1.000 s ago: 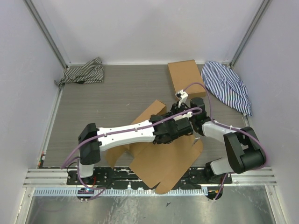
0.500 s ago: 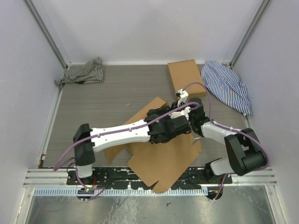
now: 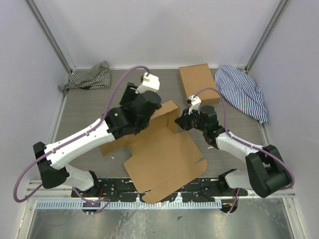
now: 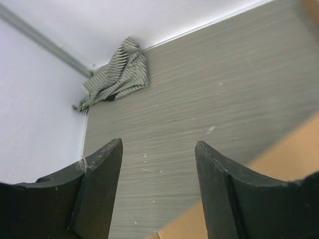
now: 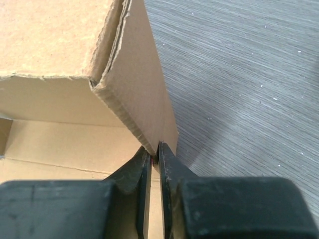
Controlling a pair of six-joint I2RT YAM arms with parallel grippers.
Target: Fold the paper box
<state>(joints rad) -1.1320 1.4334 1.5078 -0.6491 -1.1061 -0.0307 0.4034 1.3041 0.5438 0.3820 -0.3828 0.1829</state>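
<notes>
- The paper box [image 3: 164, 159] lies open and mostly flat in the middle of the table [image 3: 89, 114], near the arms.
- One flap at its 12 o'clock edge stands up.
- The right gripper [image 5: 155, 149] is pinched tight on that flap's edge – both fingers press the cardboard.
- The left gripper [image 4: 158, 144] has its fingers wide apart with nothing between them. It seems to hang above the table, though the top view hides its tips.
- The left arm [image 3: 84, 137] crosses the sheet's 9 o'clock side and covers part of it.
- Two cloths: a grey striped cloth [image 3: 89, 77] at 10 o'clock and a blue striped cloth [image 3: 241, 92] at 2 o'clock.
- One small box [image 3: 198, 82] sits at 1 o'clock, apart from the sheet.
</notes>
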